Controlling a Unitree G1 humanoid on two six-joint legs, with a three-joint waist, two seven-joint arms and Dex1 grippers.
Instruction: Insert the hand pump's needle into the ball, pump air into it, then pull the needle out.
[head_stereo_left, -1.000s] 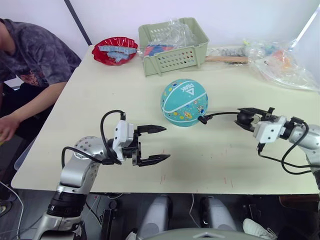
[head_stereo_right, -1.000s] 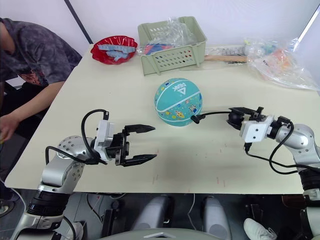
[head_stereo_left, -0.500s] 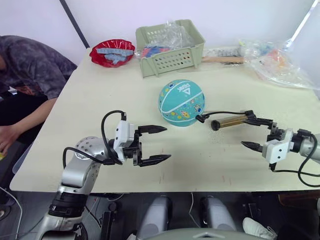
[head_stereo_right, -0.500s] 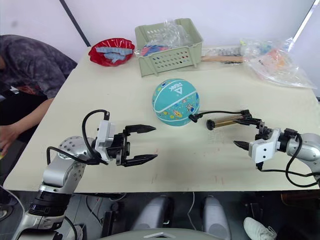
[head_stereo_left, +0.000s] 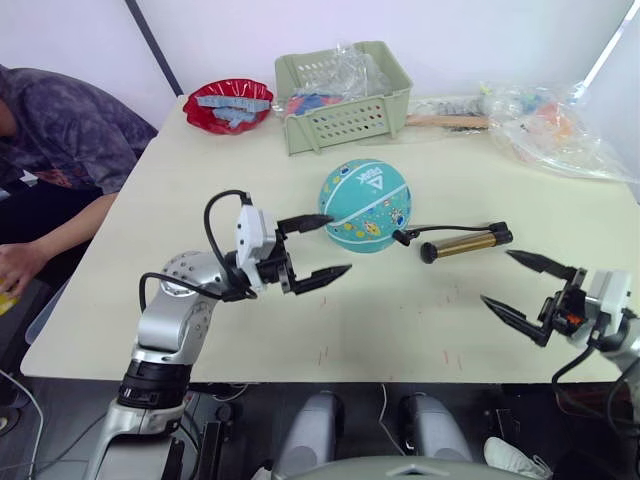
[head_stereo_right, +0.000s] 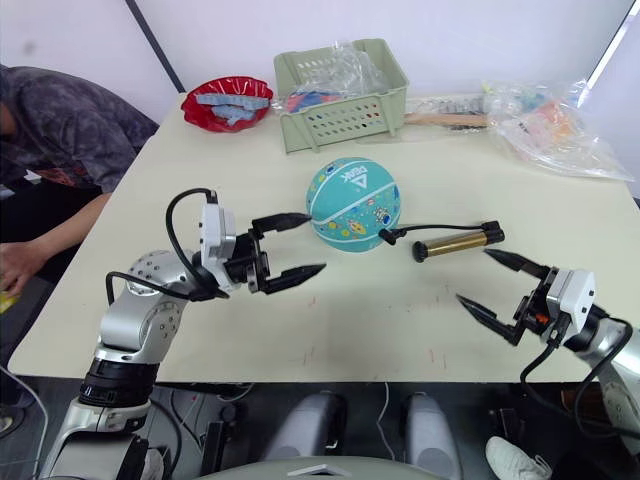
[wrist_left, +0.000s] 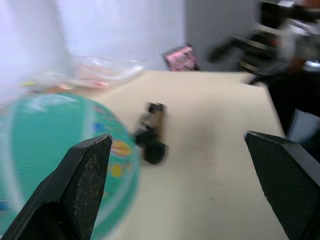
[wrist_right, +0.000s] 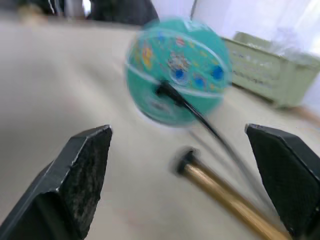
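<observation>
From the head camera, the teal basketball-like ball with white seams (head_stereo_left: 367, 205) sat near the middle of the pale table (head_stereo_left: 200, 180). The small hand pump with a gold-bronze barrel (head_stereo_left: 463, 243) lay flat on the table at the ball's 4 o'clock, its thin black hose (head_stereo_left: 425, 230) arching back to the ball's lower right side; the needle itself was too small to make out. The left gripper (head_stereo_left: 323, 247) hovered with fingers spread wide at the ball's 8 o'clock, its upper fingertip just beside the ball. The right gripper (head_stereo_left: 527, 290) hung empty with fingers parted at the pump's 5 o'clock, apart from it.

In the left wrist view, the ball (wrist_left: 55, 150) showed beside one wide-set finger (wrist_left: 75, 190), with the pump (wrist_left: 152, 132) seen end-on beyond it.

In the right wrist view, the hose (wrist_right: 192, 112) met the ball (wrist_right: 177, 75), and the pump's barrel (wrist_right: 225, 197) lay between the spread fingers (wrist_right: 75, 180).
</observation>
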